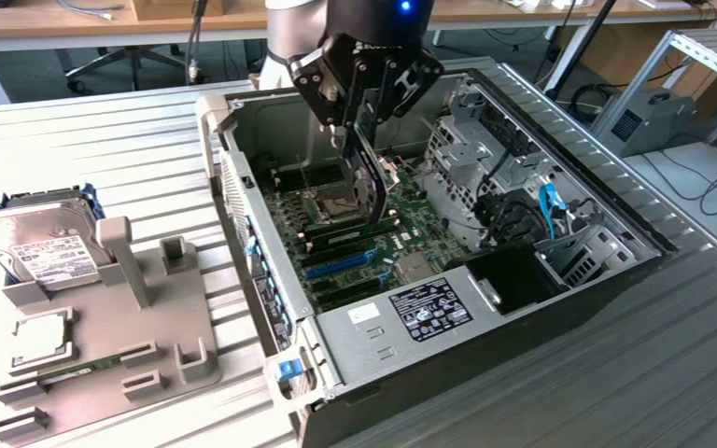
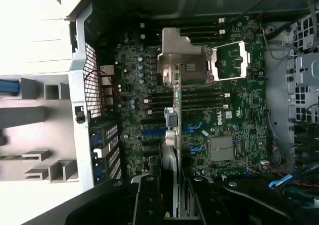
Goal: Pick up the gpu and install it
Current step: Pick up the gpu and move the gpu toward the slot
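Fingers (image 1: 329, 101) of the gripper (image 1: 361, 119) clamp the gpu (image 1: 372, 187), held upright inside the open computer case (image 1: 458, 373). The wrist view presents it edge-on above the motherboard (image 2: 224, 120). A hard drive (image 1: 41, 247) lies outside the case at the exterior view's left.

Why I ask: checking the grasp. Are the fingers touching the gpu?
Touching. The wrist view shows the gpu edge-on, pinched between both fingers; the exterior view shows it hanging from the gripper.

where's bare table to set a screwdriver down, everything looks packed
Bare slatted table on the exterior view's right of the case, and beyond the hard drive toward the far edge. Crowded: the fixture tray, and inside the case, where the gripper holds the gpu.
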Robot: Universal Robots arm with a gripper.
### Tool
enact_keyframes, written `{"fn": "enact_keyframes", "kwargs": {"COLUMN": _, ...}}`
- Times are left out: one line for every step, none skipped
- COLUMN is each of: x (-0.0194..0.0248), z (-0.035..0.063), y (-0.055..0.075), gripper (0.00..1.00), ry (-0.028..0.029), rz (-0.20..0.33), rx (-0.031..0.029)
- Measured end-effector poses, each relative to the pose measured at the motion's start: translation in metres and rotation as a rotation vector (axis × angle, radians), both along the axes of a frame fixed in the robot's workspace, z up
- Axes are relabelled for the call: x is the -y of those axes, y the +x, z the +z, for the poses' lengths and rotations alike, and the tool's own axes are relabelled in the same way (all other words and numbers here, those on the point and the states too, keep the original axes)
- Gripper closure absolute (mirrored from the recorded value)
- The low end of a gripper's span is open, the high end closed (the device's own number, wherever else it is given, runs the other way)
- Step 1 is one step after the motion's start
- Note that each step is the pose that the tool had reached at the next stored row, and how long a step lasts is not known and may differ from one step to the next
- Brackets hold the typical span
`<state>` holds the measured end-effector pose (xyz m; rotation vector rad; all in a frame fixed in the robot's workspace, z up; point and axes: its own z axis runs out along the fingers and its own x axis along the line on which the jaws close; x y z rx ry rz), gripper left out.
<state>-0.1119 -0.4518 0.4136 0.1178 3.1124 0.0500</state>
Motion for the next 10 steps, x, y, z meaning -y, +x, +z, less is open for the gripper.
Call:
{"fn": "enact_keyframes", "kwargs": {"x": 0.0, "z": -0.0002, "y": 0.0007, "gripper": 0.74, "ry": 0.0, "rz": 0.0, "rx": 0.0}}
{"fn": "enact_keyframes", "kwargs": {"x": 0.0, "z": -0.0005, "y": 0.0012, "gripper": 0.74, "ry": 0.0, "rz": 0.0, "rx": 0.0}}
{"fn": "enact_keyframes", "kwargs": {"x": 0.0, "z": -0.0007, "y": 0.0018, "gripper": 0.74, "ry": 0.0, "rz": 0.0, "rx": 0.0}}
{"fn": "enact_keyframes", "kwargs": {"x": 0.0, "z": -0.001, "y": 0.0023, "gripper": 0.74, "ry": 0.0, "rz": 0.0, "rx": 0.0001}}
{"fn": "enact_keyframes", "kwargs": {"x": 0.0, "z": -0.0013, "y": 0.0029, "gripper": 0.74, "ry": 0.0, "rz": 0.0, "rx": 0.0}}
{"fn": "enact_keyframes", "kwargs": {"x": 0.0, "z": -0.0015, "y": 0.0034, "gripper": 0.74, "ry": 0.0, "rz": 0.0, "rx": 0.0}}
{"fn": "enact_keyframes", "kwargs": {"x": 0.0, "z": -0.0017, "y": 0.0041, "gripper": 0.74, "ry": 0.0, "rz": 0.0, "rx": 0.0}}
{"fn": "enact_keyframes", "kwargs": {"x": 0.0, "z": -0.002, "y": 0.0048, "gripper": 0.74, "ry": -0.0001, "rz": 0.0, "rx": 0.0}}
{"fn": "enact_keyframes", "kwargs": {"x": 0.0, "z": -0.0024, "y": 0.0056, "gripper": 0.74, "ry": -0.0001, "rz": 0.0, "rx": 0.0}}
{"fn": "enact_keyframes", "kwargs": {"x": 0.0, "z": -0.0028, "y": 0.0065, "gripper": 0.74, "ry": 0.0, "rz": 0.0, "rx": 0.0}}
